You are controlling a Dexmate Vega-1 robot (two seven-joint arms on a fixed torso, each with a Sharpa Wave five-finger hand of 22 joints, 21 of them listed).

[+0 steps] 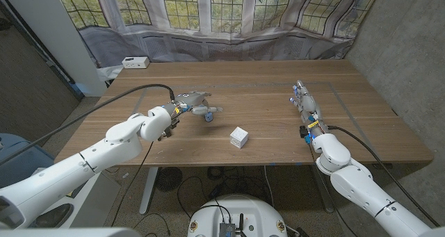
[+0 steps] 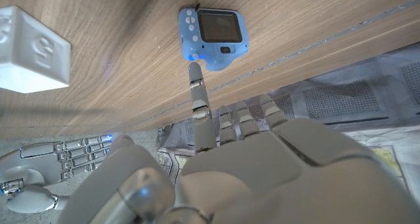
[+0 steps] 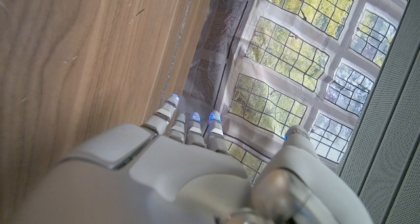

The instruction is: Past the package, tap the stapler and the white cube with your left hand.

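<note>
A small blue device with a dark screen (image 1: 209, 111) (image 2: 211, 35) lies on the wooden table (image 1: 264, 98), left of the middle. My left hand (image 1: 189, 101) (image 2: 262, 165) hovers just beside it. One finger (image 2: 196, 92) is bent down with its tip at the device's edge, and the other fingers are nearly straight. I cannot tell whether the tip touches it. The hand holds nothing. A white cube (image 1: 239, 137) (image 2: 29, 50) with raised figures sits nearer the front edge, apart from the hand. My right hand (image 1: 305, 106) (image 3: 177, 165) is at the table's right side, fingers straight, holding nothing.
A small white box (image 1: 134, 62) sits at the table's far left corner. Curtained windows (image 1: 229, 14) run behind the far edge. A grey wall (image 1: 410, 49) stands close on the right. Bare wood lies between the cube and my right hand.
</note>
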